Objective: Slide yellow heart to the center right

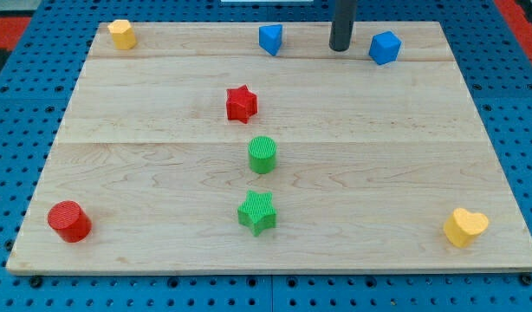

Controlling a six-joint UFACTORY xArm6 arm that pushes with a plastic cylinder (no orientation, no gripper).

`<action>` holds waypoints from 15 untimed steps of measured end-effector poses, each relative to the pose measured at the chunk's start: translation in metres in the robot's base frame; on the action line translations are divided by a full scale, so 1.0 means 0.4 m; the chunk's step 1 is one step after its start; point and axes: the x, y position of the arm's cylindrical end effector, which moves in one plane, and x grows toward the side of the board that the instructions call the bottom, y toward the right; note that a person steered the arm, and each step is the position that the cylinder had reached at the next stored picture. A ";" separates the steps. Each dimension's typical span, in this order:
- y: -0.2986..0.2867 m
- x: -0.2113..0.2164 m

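The yellow heart (pixel 465 227) lies near the board's bottom right corner. My tip (pixel 340 48) stands near the view's top edge, between a blue block (pixel 270 39) on its left and a blue cube (pixel 385 47) on its right. The tip is far from the yellow heart, up and to the left of it, and touches no block.
A red star (pixel 241 103), a green cylinder (pixel 262 154) and a green star (pixel 257 212) line up down the middle. A red cylinder (pixel 69 220) sits at the bottom left. A yellow block (pixel 121 33) sits at the top left corner. The wooden board (pixel 405 156) ends just beyond the heart.
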 end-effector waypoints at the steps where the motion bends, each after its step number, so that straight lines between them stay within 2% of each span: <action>1: 0.020 0.097; 2: 0.104 0.073; 3: 0.130 -0.002; 4: 0.137 0.057; 6: 0.427 0.604; 7: 0.424 0.843; 8: 0.303 0.861; 10: -0.004 0.554; 13: -0.007 0.339; 15: 0.102 0.374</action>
